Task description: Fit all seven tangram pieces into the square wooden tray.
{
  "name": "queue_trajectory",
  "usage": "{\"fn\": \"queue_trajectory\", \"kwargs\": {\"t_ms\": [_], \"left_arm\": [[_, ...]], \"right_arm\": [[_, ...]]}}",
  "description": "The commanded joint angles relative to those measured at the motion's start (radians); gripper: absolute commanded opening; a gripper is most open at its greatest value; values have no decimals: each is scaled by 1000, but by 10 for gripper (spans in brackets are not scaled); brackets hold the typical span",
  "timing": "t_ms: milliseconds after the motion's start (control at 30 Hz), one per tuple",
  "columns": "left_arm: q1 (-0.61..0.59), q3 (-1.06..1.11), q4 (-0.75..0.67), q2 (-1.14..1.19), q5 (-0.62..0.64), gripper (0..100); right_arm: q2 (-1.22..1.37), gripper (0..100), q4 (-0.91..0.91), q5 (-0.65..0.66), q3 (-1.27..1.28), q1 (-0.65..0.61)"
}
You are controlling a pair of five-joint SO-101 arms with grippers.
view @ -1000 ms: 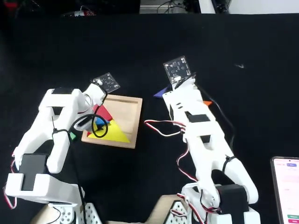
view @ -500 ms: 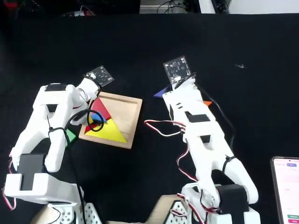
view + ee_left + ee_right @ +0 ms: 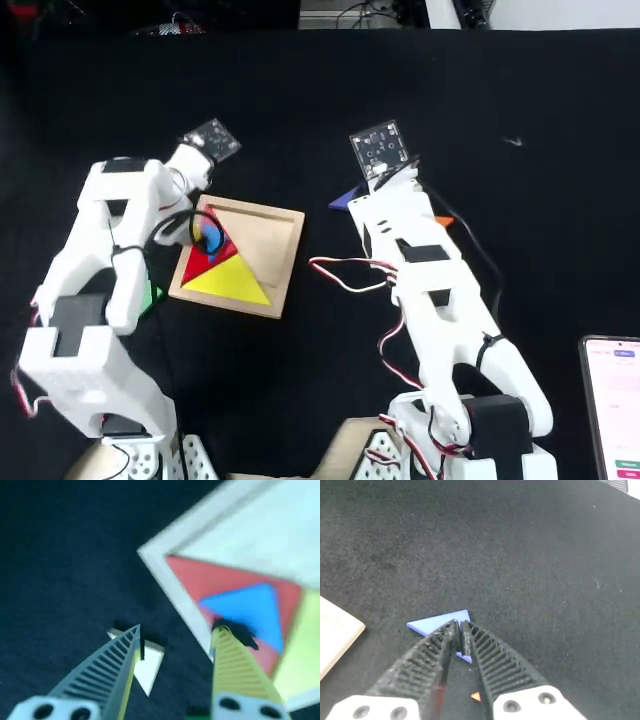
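Wooden tray [image 3: 280, 235] sits centre-left with coloured pieces [image 3: 228, 280] packed into its lower-left half. Your left gripper [image 3: 177, 630] straddles its rim, fingers spread wide and empty, likely for nudging them. Your right gripper [image 3: 459, 626], fingers pressed together, points at the violet triangle [image 3: 427, 626] upper centre, idle above the table

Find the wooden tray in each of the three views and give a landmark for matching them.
High view: tray left of centre.
Left wrist view: tray corner and bare floor, red piece inside.
Right wrist view: one bare tray corner, apart from the purple triangle.
Landmarks: red piece links high and left wrist views; purple triangle links high and right wrist views.
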Motion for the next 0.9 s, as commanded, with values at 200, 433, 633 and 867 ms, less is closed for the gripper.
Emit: {"fn": "queue_trajectory", "kwargs": {"t_ms": [200, 433, 633, 867], "left_arm": [[71, -125, 71, 41, 123, 227], [125, -180, 75, 43, 129, 227], [151, -205, 75, 48, 170, 227], [249, -188, 83, 43, 170, 227]], "right_arm": [[-31, 12, -21, -3, -5, -14], [-31, 12, -23, -3, -2, -14], [-31, 12, -23, -3, -2, -14], [-31, 12, -23, -3, -2, -12]]}}
